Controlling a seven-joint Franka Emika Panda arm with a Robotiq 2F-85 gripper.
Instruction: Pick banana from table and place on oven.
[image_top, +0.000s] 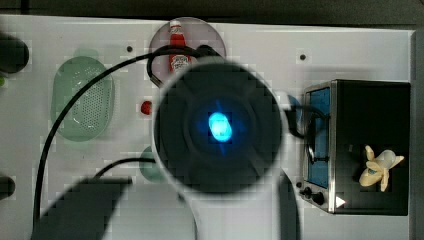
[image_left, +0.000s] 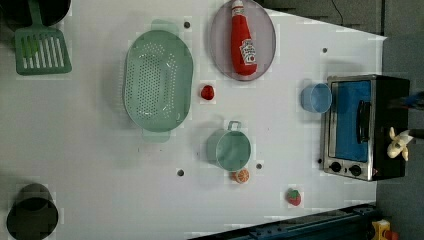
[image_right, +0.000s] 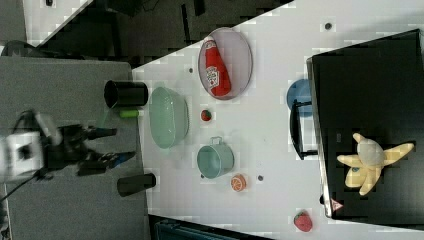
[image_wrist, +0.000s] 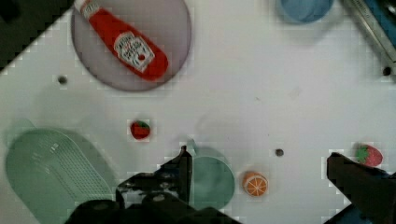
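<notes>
End effector (image_right: 107, 146): we see it spread wide and carrying nothing, raised well above the tabletop (image_right: 270, 130).
Banana (image_right: 371, 161): already lying on the black top of the oven (image_right: 370, 90), peel flaps splayed, well apart from our end effector.
Under the end effector: in the wrist view, the green pot (image_wrist: 211, 179) sits between our fingers, the orange slice (image_wrist: 255, 183) just beside it, the strawberry (image_wrist: 369, 155) near the far finger.
Step in hand: we judge the placing done and only the retreat left.
Doing it well: we would keep high, hold the fingers apart, and stay clear of the ketchup bottle (image_wrist: 125, 45) and the colander (image_wrist: 51, 172).
</notes>
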